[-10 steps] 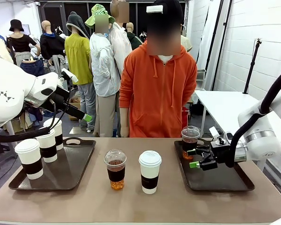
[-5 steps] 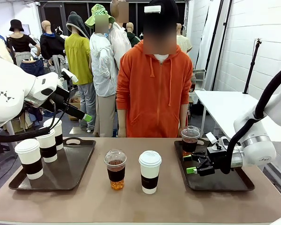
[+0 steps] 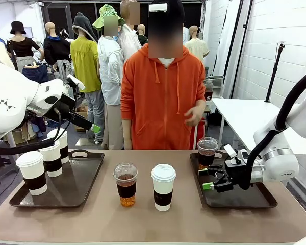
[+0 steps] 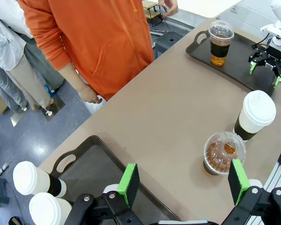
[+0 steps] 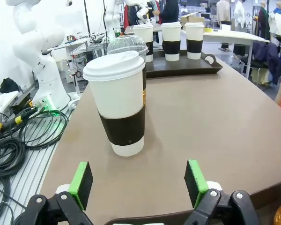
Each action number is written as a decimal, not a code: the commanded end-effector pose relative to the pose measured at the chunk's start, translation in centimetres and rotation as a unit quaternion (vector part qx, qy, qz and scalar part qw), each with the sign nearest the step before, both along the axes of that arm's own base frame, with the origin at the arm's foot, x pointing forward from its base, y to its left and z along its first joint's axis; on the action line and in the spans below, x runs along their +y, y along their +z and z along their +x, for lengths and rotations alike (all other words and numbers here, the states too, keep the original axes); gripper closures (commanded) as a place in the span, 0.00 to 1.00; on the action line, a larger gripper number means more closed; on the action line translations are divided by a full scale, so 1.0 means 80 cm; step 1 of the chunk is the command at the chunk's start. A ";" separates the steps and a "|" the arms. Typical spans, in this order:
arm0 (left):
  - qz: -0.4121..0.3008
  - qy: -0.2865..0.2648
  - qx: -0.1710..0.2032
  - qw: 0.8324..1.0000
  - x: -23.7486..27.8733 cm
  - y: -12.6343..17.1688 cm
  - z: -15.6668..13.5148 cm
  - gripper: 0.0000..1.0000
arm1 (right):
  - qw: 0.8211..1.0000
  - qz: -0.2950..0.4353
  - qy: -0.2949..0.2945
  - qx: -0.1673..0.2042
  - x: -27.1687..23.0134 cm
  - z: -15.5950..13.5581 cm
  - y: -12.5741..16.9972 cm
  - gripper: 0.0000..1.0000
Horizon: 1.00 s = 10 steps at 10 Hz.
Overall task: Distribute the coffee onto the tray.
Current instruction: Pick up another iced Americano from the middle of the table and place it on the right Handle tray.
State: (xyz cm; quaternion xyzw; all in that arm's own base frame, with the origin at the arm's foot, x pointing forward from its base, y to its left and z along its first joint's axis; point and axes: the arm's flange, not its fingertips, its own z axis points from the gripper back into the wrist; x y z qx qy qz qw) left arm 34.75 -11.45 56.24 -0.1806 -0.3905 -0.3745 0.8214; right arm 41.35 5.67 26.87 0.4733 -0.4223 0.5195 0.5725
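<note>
Three white sleeved coffee cups [image 3: 31, 172] stand on the left tray [image 3: 79, 189]. On the bare table between the trays stand a clear dome-lidded cup [image 3: 126, 184] and a white sleeved cup [image 3: 163, 187]. Another clear cup [image 3: 207, 152] stands at the far left corner of the right tray [image 3: 245, 198]. My right gripper [image 3: 212, 178] hovers open just over that tray, pointing at the white cup [image 5: 119, 101], with the clear cup [image 5: 131, 44] behind it. My left gripper [image 3: 92, 126] hangs open high above the left tray; its pads [image 4: 129, 183] frame the table and the clear cup [image 4: 223, 152].
A person in an orange hoodie [image 3: 163, 102] stands at the far edge, one hand [image 3: 194, 115] raised at waist height. A white side table [image 3: 245, 115] stands beyond the right tray. Cables [image 5: 14, 145] lie on the floor past the table edge.
My right gripper has slid a little to the left and lower over the right tray, still open. The person has shifted left and lifted a hand. The left arm and cups are unmoved.
</note>
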 end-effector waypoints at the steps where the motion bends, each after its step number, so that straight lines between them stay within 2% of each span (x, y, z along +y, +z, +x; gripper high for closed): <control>1: -0.004 -0.003 0.004 1.000 0.001 -0.001 0.000 0.00 | 1.000 0.013 0.002 -0.009 0.004 0.005 -0.004 0.00; 10: -0.004 -0.003 0.004 1.000 0.001 -0.001 0.000 0.00 | 1.000 0.001 0.001 0.000 0.000 0.000 -0.001 0.00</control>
